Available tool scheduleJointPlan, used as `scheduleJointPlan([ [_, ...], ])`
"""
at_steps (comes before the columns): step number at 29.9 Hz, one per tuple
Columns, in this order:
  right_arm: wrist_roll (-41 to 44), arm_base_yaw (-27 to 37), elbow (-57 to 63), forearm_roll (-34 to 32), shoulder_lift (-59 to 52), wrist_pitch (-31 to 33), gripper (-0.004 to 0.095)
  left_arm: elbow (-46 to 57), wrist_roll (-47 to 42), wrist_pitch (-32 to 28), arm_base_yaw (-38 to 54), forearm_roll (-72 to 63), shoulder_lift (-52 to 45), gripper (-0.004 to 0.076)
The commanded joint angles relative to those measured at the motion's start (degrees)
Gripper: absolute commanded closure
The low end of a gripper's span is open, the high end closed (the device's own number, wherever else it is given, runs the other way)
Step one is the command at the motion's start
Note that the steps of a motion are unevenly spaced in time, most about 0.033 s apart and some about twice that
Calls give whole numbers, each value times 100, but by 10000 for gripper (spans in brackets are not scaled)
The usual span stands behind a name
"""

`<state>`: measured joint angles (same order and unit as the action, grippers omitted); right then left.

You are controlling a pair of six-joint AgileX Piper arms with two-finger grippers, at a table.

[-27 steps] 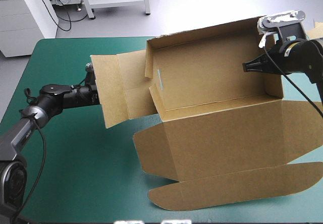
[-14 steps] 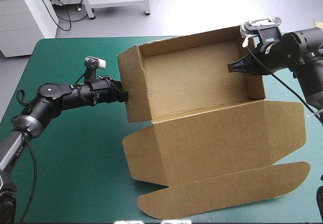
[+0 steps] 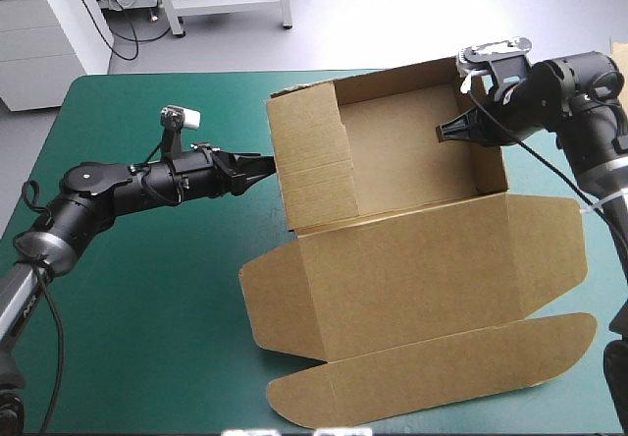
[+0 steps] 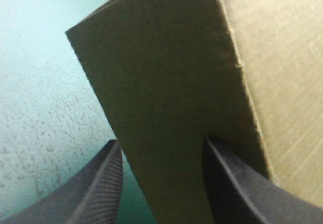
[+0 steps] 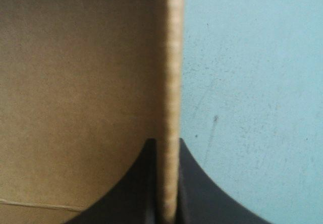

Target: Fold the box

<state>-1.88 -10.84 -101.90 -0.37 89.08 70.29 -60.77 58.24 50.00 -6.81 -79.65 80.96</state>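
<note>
The brown box [image 3: 412, 151] stands as an open tray with its walls raised. Its lid [image 3: 422, 269] lies flat toward the table's front, ending in a long rounded flap [image 3: 442, 367]. My left gripper [image 3: 265, 165] is at the outside of the box's left wall [image 3: 314, 166]. In the left wrist view that gripper [image 4: 161, 148] is open, with the wall's board [image 4: 166, 82] reaching between its fingers. My right gripper [image 3: 444, 134] is inside the tray at the right wall. In its own view it [image 5: 165, 146] is shut on that wall's edge [image 5: 171, 57].
Bare teal-green cover [image 3: 147, 289] lies left of the box and under my left arm. The lid's rounded flap reaches close to the table's front edge, and the lid's right wing [image 3: 549, 249] nears the right edge.
The splayed left flaps have been stood up into a wall. The right gripper moved left with its wall, and the left gripper's fingers stayed at the board.
</note>
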Motion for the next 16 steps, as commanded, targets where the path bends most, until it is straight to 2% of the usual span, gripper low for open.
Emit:
scheduleJointPlan([
  [1, -11, 0, -166, 37, -188, -334, 924, -196, 148, 186, -40, -676, -218, 375],
  [8, -11, 0, -166, 313, -188, -577, 923, -196, 170, 274, -40, -936, -218, 375],
  [16, -11, 0, -166, 299, -125, -601, 922, -196, 158, 425, -40, -1088, -218, 375],
])
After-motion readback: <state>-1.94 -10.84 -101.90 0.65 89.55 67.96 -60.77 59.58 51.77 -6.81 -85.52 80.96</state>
